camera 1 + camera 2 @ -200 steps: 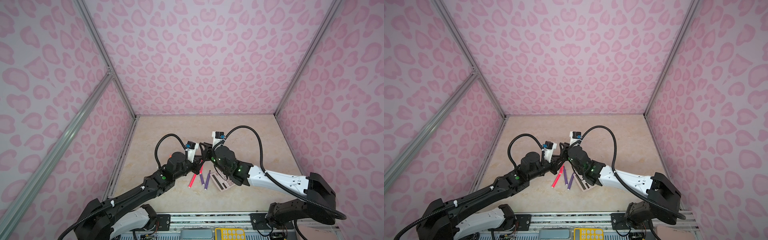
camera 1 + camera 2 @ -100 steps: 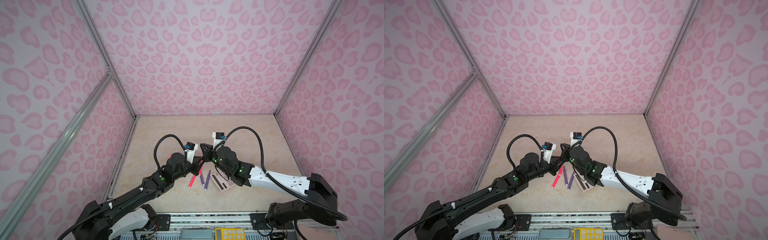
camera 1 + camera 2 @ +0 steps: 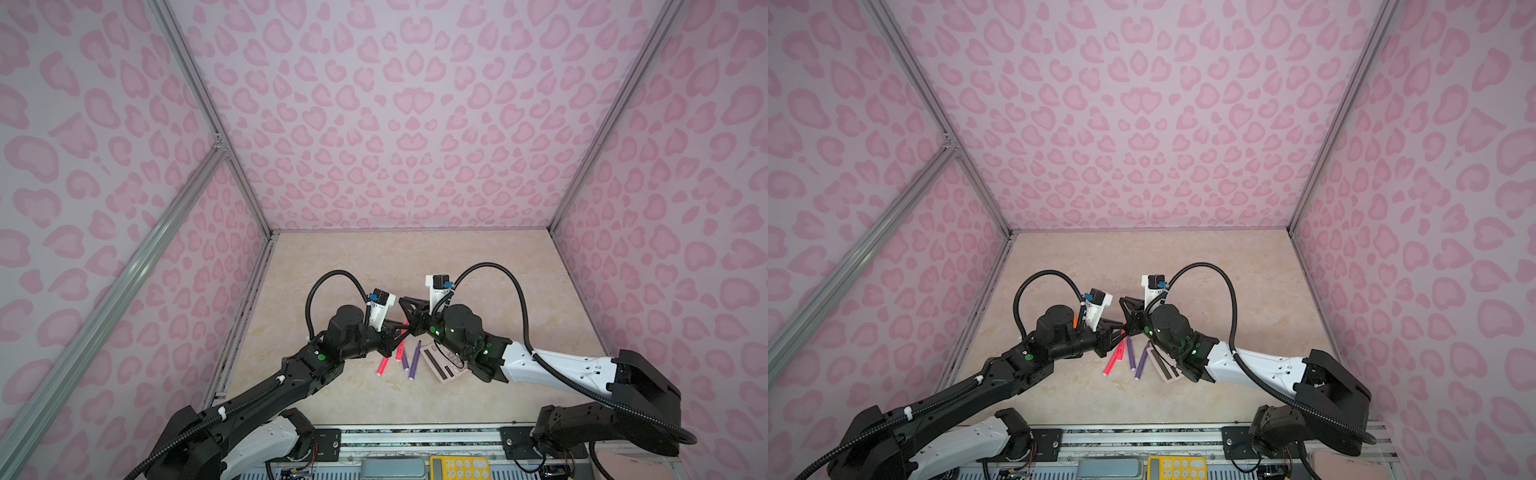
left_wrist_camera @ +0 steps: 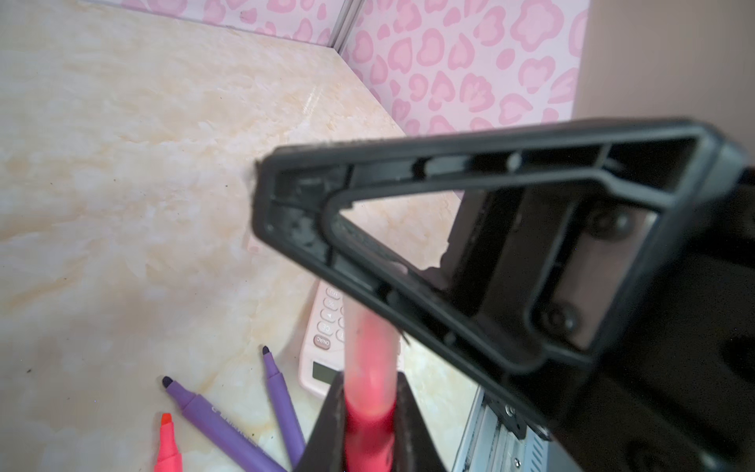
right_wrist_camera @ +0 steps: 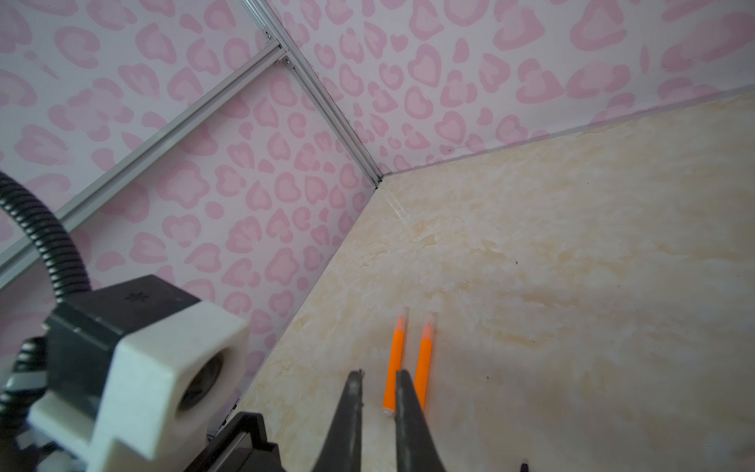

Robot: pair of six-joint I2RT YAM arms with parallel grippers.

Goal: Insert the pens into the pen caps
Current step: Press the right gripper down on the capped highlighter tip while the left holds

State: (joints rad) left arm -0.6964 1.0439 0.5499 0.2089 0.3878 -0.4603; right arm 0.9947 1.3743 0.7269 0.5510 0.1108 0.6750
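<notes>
Both grippers meet above the table's middle. My left gripper (image 3: 397,330) (image 4: 369,392) is shut on a pink-red pen (image 4: 369,425). A clear pen cap (image 4: 369,347) sits over that pen's tip and runs up to my right gripper (image 3: 413,328) (image 5: 378,380), whose fingers (image 4: 408,310) are nearly shut beside the cap's far end with nothing between them. Another pink-red pen (image 3: 384,363) and two purple pens (image 3: 402,357) (image 3: 414,359) lie uncapped below the grippers. Two orange pens (image 5: 394,367) (image 5: 425,359) lie side by side, each with a clear cap on its tip.
A pink calculator (image 3: 442,363) lies under the right arm, beside the purple pens. Pink-patterned walls close in the marble table (image 3: 415,266) on three sides. The metal rail (image 3: 415,436) with both arm bases runs along the front edge.
The right gripper's jaws have drawn closer together. Both arms hold nearly the same pose, tips still meeting over the loose pens.
</notes>
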